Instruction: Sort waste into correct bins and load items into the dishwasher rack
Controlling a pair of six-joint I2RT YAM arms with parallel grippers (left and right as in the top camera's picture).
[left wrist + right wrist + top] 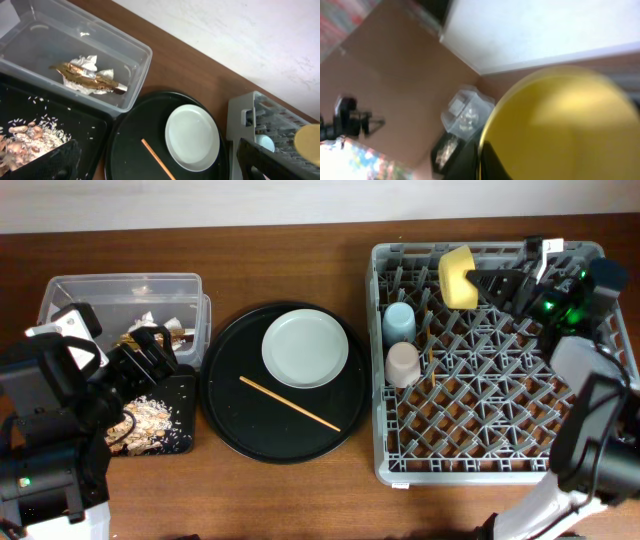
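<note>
Right gripper [490, 282]: closed on the rim of the bowl [458, 276], over the far left part of the rack [490, 440].
Bowl: yellow and tilted on edge; it fills the right wrist view. I cannot tell whether it touches the pegs.
Left gripper [150, 355]: fingers [55, 160] spread wide, holding nothing, above the black tray [185, 395].
Cups: the blue cup [398, 322] and pink cup [403, 363] stand in the rack's left column, blue behind pink.
Plate [305, 348]: lies flat on the round tray [225, 420], toward its far side.
Chopstick [290, 404]: lies slantwise on the round tray, just in front of the plate.
Tub [135, 50]: clear, holding the tissue [87, 62] with the wrapper [90, 75] lying on it.
Scraps [25, 137]: scattered in the black tray, which touches the tub's near side.
</note>
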